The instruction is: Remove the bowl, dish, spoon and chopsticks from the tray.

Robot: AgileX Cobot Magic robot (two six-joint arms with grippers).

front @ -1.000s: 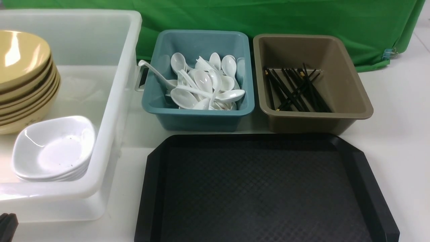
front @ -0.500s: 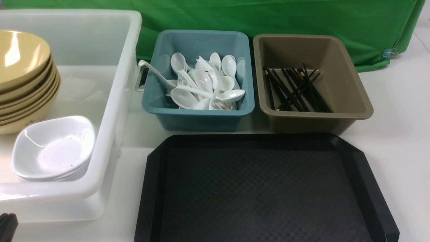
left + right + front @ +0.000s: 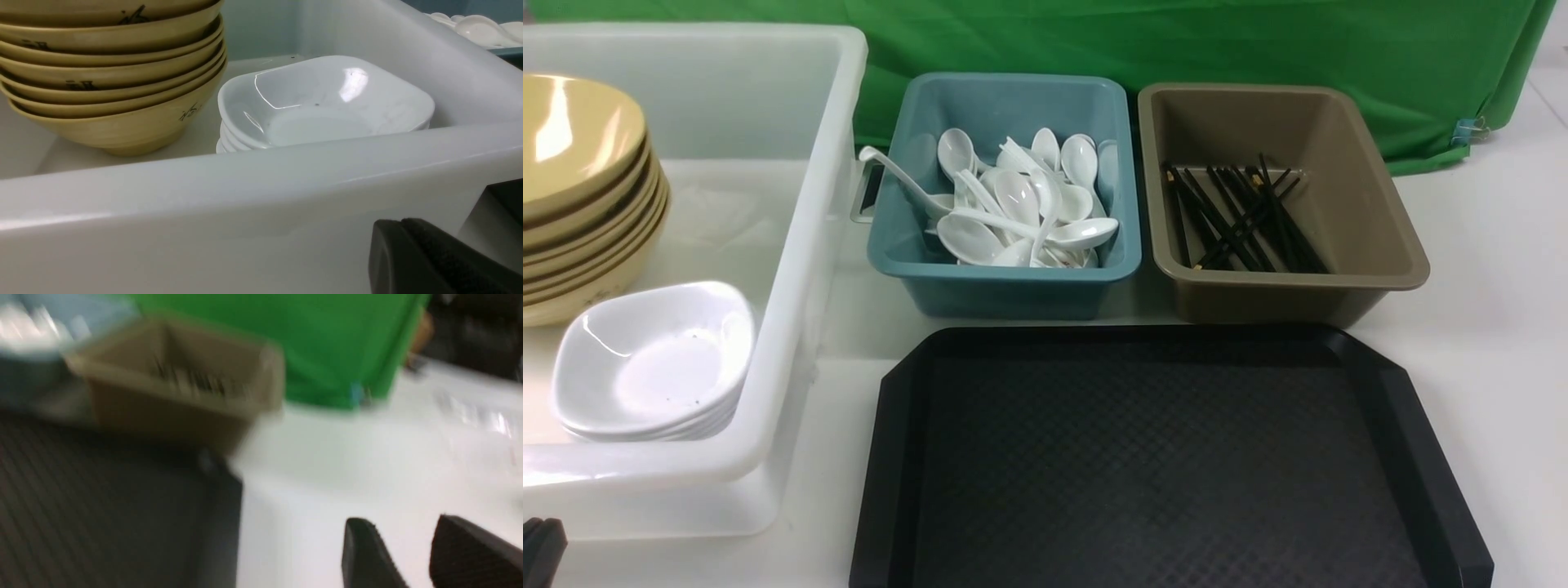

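Note:
The black tray [image 3: 1160, 457] lies bare in front of me, with nothing on its textured surface. Mustard-tan bowls [image 3: 580, 163] are stacked in the white tub, with a pile of white dishes [image 3: 654, 359] beside them. White spoons [image 3: 1021, 212] fill the blue tub and black chopsticks [image 3: 1241, 220] lie in the brown tub. My left gripper [image 3: 402, 222] is shut and empty, just outside the white tub's near wall [image 3: 245, 179]. My right gripper [image 3: 402, 524] is open and empty over the white table, beside the tray's corner [image 3: 220, 486].
The white tub [image 3: 792, 245] stands left of the tray. The blue tub [image 3: 1005, 286] and brown tub [image 3: 1290, 286] sit side by side behind it. A green cloth [image 3: 1176, 41] hangs at the back. The right wrist view is blurred.

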